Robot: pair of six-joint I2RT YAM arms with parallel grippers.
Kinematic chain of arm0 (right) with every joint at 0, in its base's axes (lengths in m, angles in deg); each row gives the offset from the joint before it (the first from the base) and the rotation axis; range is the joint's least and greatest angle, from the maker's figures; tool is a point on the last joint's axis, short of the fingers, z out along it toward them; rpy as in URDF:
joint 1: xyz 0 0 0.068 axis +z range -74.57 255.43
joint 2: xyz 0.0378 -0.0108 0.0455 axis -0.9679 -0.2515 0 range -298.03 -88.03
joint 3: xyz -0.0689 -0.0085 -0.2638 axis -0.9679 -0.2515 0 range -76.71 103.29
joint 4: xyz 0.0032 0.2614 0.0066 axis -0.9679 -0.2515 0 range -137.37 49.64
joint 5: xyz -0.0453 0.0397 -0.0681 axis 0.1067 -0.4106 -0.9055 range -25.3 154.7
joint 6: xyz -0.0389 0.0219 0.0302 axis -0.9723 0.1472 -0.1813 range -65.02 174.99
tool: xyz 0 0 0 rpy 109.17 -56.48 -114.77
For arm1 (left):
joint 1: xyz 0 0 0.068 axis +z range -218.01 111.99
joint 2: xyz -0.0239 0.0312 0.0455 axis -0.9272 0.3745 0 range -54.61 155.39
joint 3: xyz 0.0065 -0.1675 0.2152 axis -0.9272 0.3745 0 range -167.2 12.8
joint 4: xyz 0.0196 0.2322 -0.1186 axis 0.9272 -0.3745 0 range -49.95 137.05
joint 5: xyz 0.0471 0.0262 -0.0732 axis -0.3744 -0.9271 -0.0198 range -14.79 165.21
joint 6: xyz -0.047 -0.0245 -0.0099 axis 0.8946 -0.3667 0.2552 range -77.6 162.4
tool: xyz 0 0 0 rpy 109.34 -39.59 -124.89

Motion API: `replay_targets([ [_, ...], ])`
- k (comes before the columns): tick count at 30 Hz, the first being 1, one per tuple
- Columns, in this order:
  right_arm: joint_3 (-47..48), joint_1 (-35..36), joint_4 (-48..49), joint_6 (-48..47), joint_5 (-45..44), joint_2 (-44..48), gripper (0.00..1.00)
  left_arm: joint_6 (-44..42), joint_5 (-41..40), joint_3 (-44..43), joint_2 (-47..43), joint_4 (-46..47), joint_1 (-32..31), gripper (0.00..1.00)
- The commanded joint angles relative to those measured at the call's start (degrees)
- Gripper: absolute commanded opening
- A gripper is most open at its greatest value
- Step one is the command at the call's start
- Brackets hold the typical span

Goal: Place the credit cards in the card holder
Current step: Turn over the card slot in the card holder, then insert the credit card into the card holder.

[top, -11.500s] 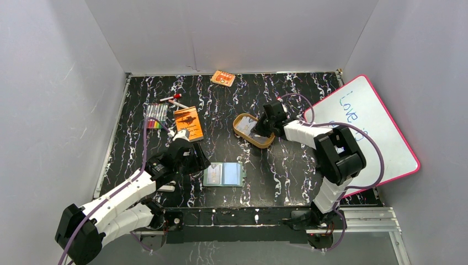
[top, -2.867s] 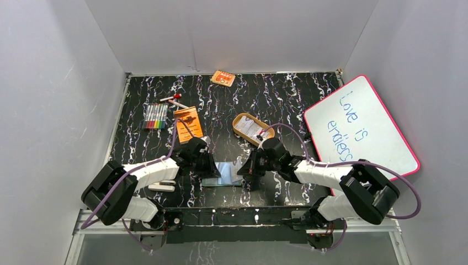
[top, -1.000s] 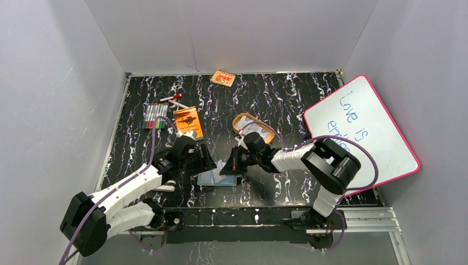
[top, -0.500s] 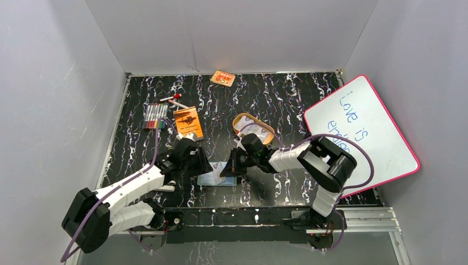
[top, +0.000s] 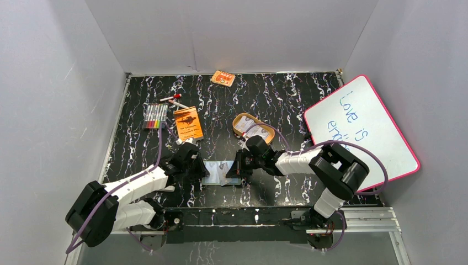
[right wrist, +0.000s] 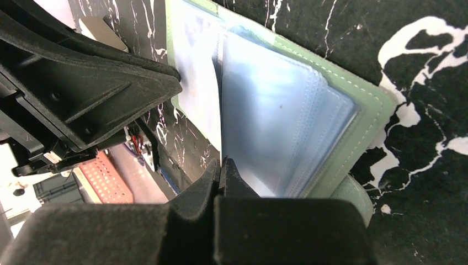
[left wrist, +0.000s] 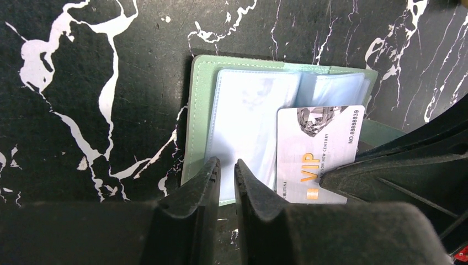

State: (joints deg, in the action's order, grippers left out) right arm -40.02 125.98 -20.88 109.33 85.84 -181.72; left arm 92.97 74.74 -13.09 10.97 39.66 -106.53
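Holder (top: 212,172): open and flat on the table (top: 287,99) near its front edge, between the two end effectors, clear sleeves facing up.
Card (left wrist: 320,149): white with "VIP" print, lying over the sleeves on the side toward the right arm; whether its edge is inside a sleeve cannot be told.
Left end effector (left wrist: 225,171): jaws narrow with a slim gap, at the near edge of a sleeve; a grip on the sleeve cannot be told.
Right end effector (right wrist: 221,168): closed on the card, clamping its lower corner.
Tray (top: 238,122): tan oval, behind the holder, apart from it.
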Motion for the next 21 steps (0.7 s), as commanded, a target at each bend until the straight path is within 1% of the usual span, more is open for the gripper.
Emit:
replay_targets([
  [1, -1.6, 0.2, 2.0, 2.5, -2.4, 2.0, 0.0, 1.3, -1.3, 2.4, -2.5, -1.3, -0.1, 0.14],
  [9, -6.3, 0.2, 6.5, 9.6, -6.1, 6.8, 0.0, 2.2, -0.4, 2.8, -1.8, -1.2, -0.2, 0.1],
  [16, -6.2, 0.2, 11.1, 11.8, -5.7, 5.4, 0.0, 2.5, 0.1, 2.8, -2.0, -1.1, -0.2, 0.1],
  [21, -4.9, 0.4, 11.9, 11.6, -5.4, 3.4, 0.0, 3.0, 0.1, 2.2, -2.2, -2.1, -0.2, 0.13],
])
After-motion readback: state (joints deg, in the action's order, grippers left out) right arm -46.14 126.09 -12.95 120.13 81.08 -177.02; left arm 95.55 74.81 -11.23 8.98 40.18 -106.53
